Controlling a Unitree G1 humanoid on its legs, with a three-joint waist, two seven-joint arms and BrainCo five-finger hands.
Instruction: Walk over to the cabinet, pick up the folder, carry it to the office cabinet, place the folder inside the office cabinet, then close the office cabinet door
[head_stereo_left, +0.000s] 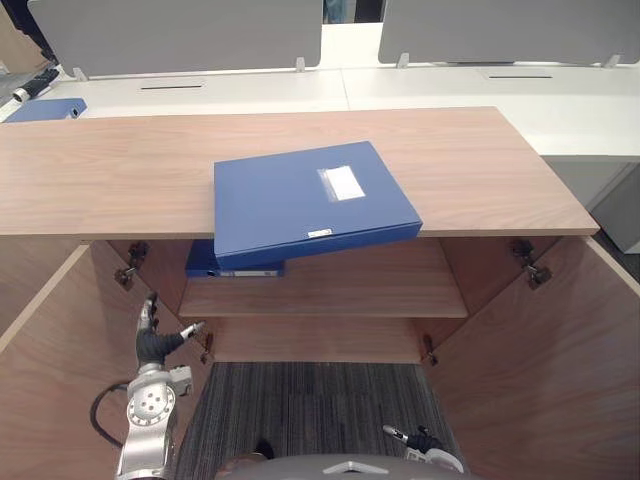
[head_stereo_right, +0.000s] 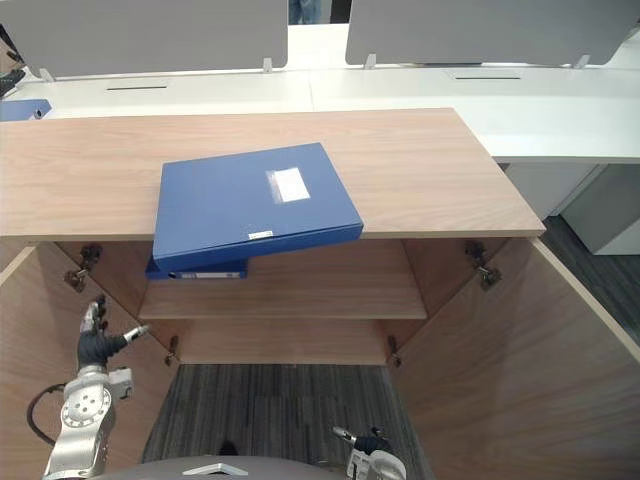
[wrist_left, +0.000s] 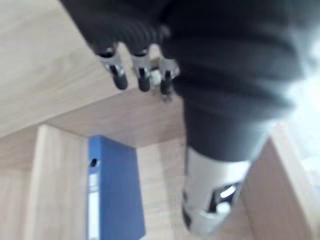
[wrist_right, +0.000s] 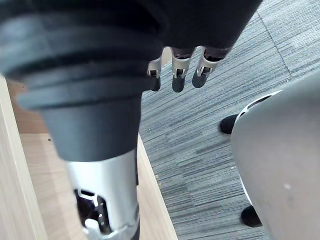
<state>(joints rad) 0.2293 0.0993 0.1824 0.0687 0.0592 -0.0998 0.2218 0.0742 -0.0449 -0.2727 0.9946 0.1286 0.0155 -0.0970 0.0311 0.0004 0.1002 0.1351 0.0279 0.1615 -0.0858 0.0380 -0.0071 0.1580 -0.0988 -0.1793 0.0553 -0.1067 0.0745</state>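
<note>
The right hand (head_stereo_left: 421, 440) hangs lowest and nearest, down by the carpet (head_stereo_left: 300, 410) just inside the open right door (head_stereo_left: 560, 350). In its wrist view its fingers (wrist_right: 179, 75) are loosely straight and apart, holding nothing.

The left hand (head_stereo_left: 150, 340) sits higher, close to the inner face of the open left door (head_stereo_left: 50, 360). Its fingers point upward and its thumb is spread toward the cabinet's middle. It is empty too, fingers (wrist_left: 141, 76) relaxed and parted.

Beyond the hands, the shelf (head_stereo_left: 350, 285) already carries a second blue folder (head_stereo_left: 232, 266), lying flat at its left end with only its front edge peeping out under the cabinet top (head_stereo_left: 480, 170).

The folder (head_stereo_left: 305, 195) to be picked up lies flat on that top, label upward, at the middle of the front edge. It is skewed: its long axis runs roughly left to right, swinging away from the robot toward the right. Its spine faces the robot, and the near side overhangs the front edge, most at the near left corner.

From the left hand it lies up, forward and to the right. From the right hand it lies up, forward and to the left, and farther off. I judge the left hand the nearer one, and the overhanging corner directly above the shelf folder the easiest place to get fingers beneath.

At the back stands a white desk (head_stereo_left: 450, 85) with grey screens (head_stereo_left: 170, 35), and one more blue folder (head_stereo_left: 45, 110) sits at its far left.
</note>
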